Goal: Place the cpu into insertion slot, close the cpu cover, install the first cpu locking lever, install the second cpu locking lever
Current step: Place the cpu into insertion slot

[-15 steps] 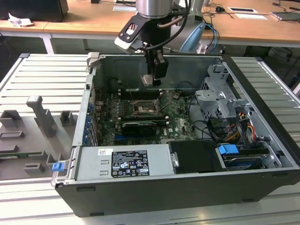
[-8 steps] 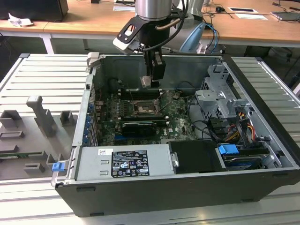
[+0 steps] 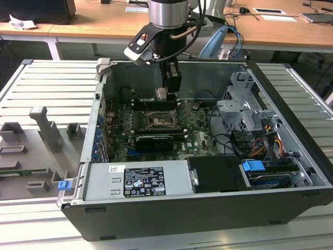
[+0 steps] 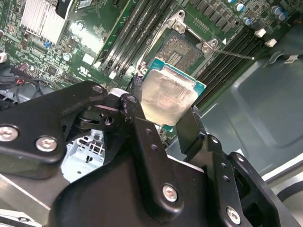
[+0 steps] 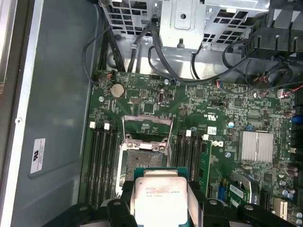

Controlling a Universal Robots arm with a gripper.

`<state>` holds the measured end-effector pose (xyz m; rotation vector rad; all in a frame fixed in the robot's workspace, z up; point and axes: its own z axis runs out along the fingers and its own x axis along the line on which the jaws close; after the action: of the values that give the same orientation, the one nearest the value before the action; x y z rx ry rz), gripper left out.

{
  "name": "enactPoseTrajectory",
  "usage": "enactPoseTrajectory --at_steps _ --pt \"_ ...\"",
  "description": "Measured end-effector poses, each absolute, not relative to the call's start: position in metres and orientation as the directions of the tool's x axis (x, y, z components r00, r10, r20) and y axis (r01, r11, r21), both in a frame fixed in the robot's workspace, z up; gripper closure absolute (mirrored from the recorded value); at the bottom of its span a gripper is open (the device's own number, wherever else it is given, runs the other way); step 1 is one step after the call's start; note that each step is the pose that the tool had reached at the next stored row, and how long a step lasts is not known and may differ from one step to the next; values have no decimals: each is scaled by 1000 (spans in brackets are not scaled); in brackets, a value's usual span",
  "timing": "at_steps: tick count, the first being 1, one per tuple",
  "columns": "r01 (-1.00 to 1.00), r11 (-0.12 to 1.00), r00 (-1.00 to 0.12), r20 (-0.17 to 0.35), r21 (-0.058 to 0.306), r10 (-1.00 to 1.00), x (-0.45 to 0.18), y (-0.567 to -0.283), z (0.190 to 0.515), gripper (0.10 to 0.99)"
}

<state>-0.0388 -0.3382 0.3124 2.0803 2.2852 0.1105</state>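
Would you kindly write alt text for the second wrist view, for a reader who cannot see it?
The black gripper holds the cpu, silver top showing, by two opposite edges above the green motherboard. Beyond it lies the empty insertion slot, flanked by black memory slots.

The scene is being lit brightly and evenly from overhead. In the exterior view the ribbed table [image 3: 47, 88] is being washed pale, while the inside of the computer case [image 3: 291, 140] is being kept dimmer, the motherboard [image 3: 195, 127] being shaded by the case walls and by the arm above. In the second wrist view a hazy glare is being thrown off the metal top of the cpu [image 4: 166, 98], and the heat sink [image 4: 41, 16] is being bleached almost white. In the first wrist view the grey case wall [image 5: 57, 94] is being lit flatly, without hard shadows.
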Motion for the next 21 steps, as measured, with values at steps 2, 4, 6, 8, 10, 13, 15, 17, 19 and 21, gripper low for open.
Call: enactPoseTrajectory --at_steps 2,4,6,8,10,13,15,17,19,21 --pt "992 92 -94 11 89 996 -39 -338 310 553" --pt "993 78 -79 11 90 997 -40 -338 307 553" --pt "994 60 -61 11 90 998 -40 -338 304 553" --pt "995 39 -40 11 90 999 -40 -338 299 553" --pt "995 33 -34 11 90 999 -43 -338 290 553" --pt "995 33 -34 12 90 999 -49 -338 289 553" --pt "995 33 -34 12 90 999 -51 -338 288 553" --pt "996 30 -31 12 90 999 -55 -338 286 553" --pt "996 12 -14 12 90 1000 -55 -338 284 553" --pt "996 -16 15 12 90 1000 -55 -338 282 553"
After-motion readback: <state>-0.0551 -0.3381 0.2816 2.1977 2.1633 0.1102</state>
